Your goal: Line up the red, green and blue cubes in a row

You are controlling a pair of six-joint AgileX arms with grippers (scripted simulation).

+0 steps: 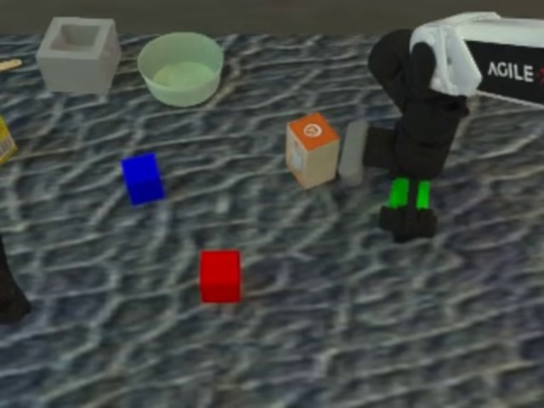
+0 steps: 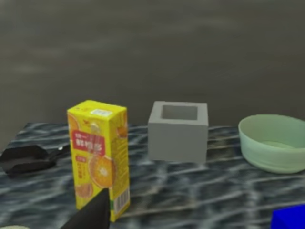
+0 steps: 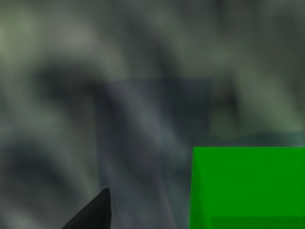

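Note:
The blue cube (image 1: 142,178) sits left of centre on the table and shows at the edge of the left wrist view (image 2: 290,217). The red cube (image 1: 220,275) lies nearer the front, apart from it. At the right, the green cube (image 1: 399,194) sits under my right gripper (image 1: 408,223), which is open. In the right wrist view the green cube (image 3: 248,186) stands apart from the one visible fingertip (image 3: 102,205). My left gripper (image 1: 8,297) is parked at the left edge, open, with one fingertip (image 2: 97,210) showing.
A beige carton with an orange top (image 1: 312,150) stands just left of the right arm. At the back left are a pale green bowl (image 1: 180,68) and a grey square box (image 1: 78,54). A yellow juice carton (image 2: 99,152) stands by the left gripper.

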